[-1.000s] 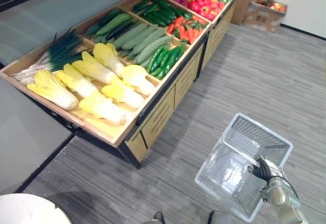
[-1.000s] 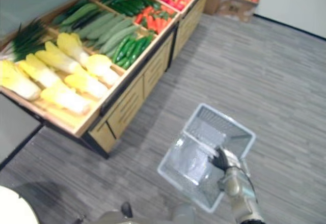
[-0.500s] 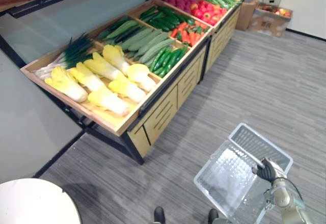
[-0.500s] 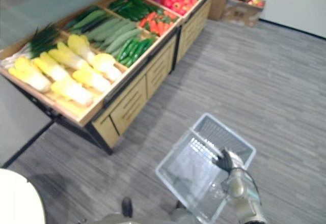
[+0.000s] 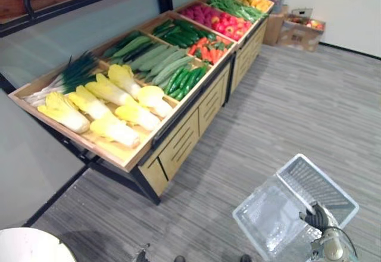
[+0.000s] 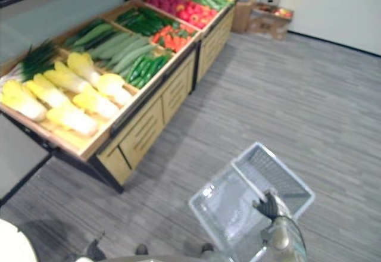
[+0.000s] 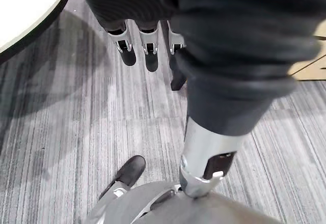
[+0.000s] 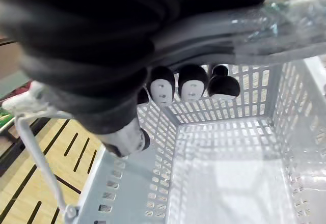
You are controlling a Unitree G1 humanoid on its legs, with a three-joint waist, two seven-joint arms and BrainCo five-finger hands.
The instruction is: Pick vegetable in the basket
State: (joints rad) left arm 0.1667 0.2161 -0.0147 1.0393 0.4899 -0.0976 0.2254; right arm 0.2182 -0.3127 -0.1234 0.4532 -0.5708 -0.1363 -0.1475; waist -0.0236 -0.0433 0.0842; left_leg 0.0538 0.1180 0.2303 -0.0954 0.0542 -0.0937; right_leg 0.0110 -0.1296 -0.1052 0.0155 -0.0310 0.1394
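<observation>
Grey striped floor [image 5: 297, 101]; a long wooden stand [image 5: 178, 146] with drawers; white wall [image 5: 348, 3], cardboard boxes [image 5: 300, 28] beyond.

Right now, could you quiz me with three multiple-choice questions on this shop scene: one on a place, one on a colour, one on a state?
1. Where is the pale perforated plastic basket?
A) inside a drawer
B) hanging from the robot's right hand
C) on a chair

2. What colour are the long leafy cabbages at the near end of the wooden vegetable stand?
A) purple
B) yellow and white
C) orange

3. The basket is:
A) empty
B) full of carrots
C) holding one cabbage

Answers: 1 B, the hand is closed on it; 2 B, yellow leaves on white stalks; 3 A, its mesh floor lies bare.
</observation>
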